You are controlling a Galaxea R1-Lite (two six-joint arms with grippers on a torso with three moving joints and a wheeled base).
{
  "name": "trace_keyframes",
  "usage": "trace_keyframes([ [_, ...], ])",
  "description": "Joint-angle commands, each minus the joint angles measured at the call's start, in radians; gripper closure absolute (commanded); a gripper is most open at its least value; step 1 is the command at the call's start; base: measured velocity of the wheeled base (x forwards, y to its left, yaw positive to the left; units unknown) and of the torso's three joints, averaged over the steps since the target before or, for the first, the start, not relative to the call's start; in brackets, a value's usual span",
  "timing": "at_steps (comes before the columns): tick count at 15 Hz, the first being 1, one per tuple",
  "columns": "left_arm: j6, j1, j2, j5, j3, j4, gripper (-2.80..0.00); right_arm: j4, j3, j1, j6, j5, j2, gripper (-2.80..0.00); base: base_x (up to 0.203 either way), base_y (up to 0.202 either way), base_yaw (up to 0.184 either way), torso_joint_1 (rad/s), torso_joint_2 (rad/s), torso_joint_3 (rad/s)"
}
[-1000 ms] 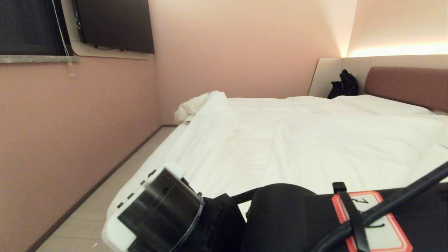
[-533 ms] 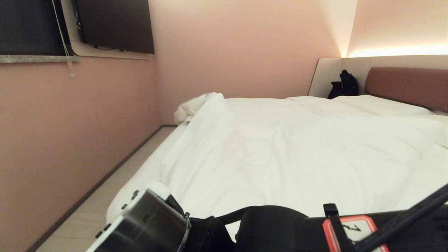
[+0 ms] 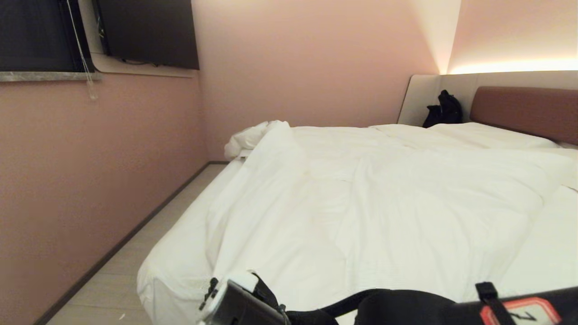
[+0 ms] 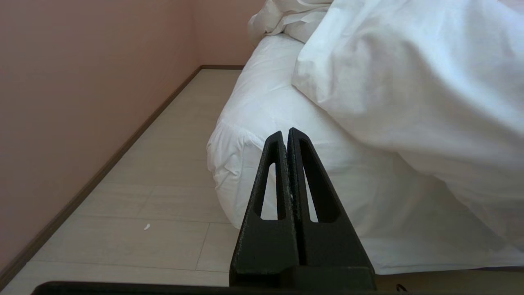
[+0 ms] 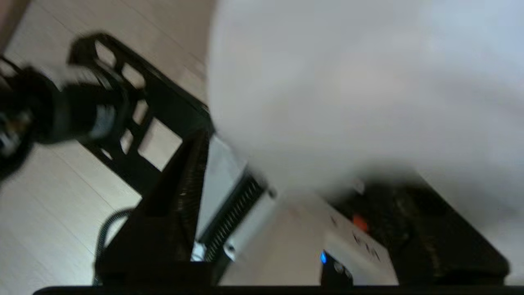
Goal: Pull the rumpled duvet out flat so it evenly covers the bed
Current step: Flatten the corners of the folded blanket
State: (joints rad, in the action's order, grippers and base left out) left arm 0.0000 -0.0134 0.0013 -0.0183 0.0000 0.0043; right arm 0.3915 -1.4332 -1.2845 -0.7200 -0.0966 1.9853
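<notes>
Window (image 3: pixel 36 36) and dark wall screen (image 3: pixel 149 31) are seen on the pink wall at far left, pale floor (image 3: pixel 135 266) below.

Left gripper (image 4: pixel 287 139) is parked low beside the bed's near-left corner, fingers (image 4: pixel 278 172) pressed together, nothing between them.

The bed (image 3: pixel 176 257) is seen with bare sheet along its left edge and at the near-left corner. The duvet (image 3: pixel 361 203) is spread over most of the mattress, wrinkled; its left edge runs diagonally and is bunched in a heap at the far-left corner. It hangs over the near side edge in the left wrist view.

Right gripper (image 5: pixel 262 176): one dark finger (image 5: pixel 176 184) is made out beside white fabric; the view is blurred, but the jaws are opening.

Black bag (image 3: pixel 445 110) is set against the beige panel at the far edge; brownish-red headboard (image 3: pixel 524 110) is at far right.
</notes>
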Motion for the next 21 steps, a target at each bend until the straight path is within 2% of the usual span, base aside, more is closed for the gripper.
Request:
trace_keyframes([
  [1, 0.000, 0.000, 0.000, 0.000, 0.000, 0.000, 0.00, 0.018, 0.102, -0.031, -0.004, -0.005, -0.099, -2.80, 0.000, 0.000, 0.000, 0.000, 0.00, 0.000],
  [7, 0.000, 0.000, 0.000, 0.000, 0.000, 0.000, 0.00, 0.026, 0.197, -0.036, 0.014, -0.109, -0.361, -2.80, 0.000, 0.000, 0.000, 0.000, 0.00, 0.000],
  [9, 0.000, 0.000, 0.000, 0.000, 0.000, 0.000, 0.00, 0.027, 0.226, -0.008, 0.037, -0.158, -0.464, -2.80, 0.000, 0.000, 0.000, 0.000, 0.00, 0.000],
  [11, 0.000, 0.000, 0.000, 0.000, 0.000, 0.000, 0.00, 0.027, 0.255, 0.055, 0.058, -0.175, -0.561, -2.80, 0.000, 0.000, 0.000, 0.000, 0.00, 0.000],
  [14, 0.000, 0.000, 0.000, 0.000, 0.000, 0.000, 0.00, 0.021, 0.303, 0.235, 0.083, -0.179, -0.670, -2.80, 0.000, 0.000, 0.000, 0.000, 0.00, 0.000],
  [17, 0.000, 0.000, 0.000, 0.000, 0.000, 0.000, 0.00, 0.015, 0.336, 0.459, 0.121, -0.165, -0.753, -2.80, 0.000, 0.000, 0.000, 0.000, 0.00, 0.000],
  [20, 0.000, 0.000, 0.000, 0.000, 0.000, 0.000, 0.00, -0.023, 0.366, 0.642, 0.164, -0.105, -0.810, -2.80, 0.000, 0.000, 0.000, 0.000, 0.00, 0.000],
  [21, 0.000, 0.000, 0.000, 0.000, 0.000, 0.000, 0.00, -0.032, 0.370, 0.678, 0.173, -0.085, -0.824, -2.80, 0.000, 0.000, 0.000, 0.000, 0.00, 0.000],
])
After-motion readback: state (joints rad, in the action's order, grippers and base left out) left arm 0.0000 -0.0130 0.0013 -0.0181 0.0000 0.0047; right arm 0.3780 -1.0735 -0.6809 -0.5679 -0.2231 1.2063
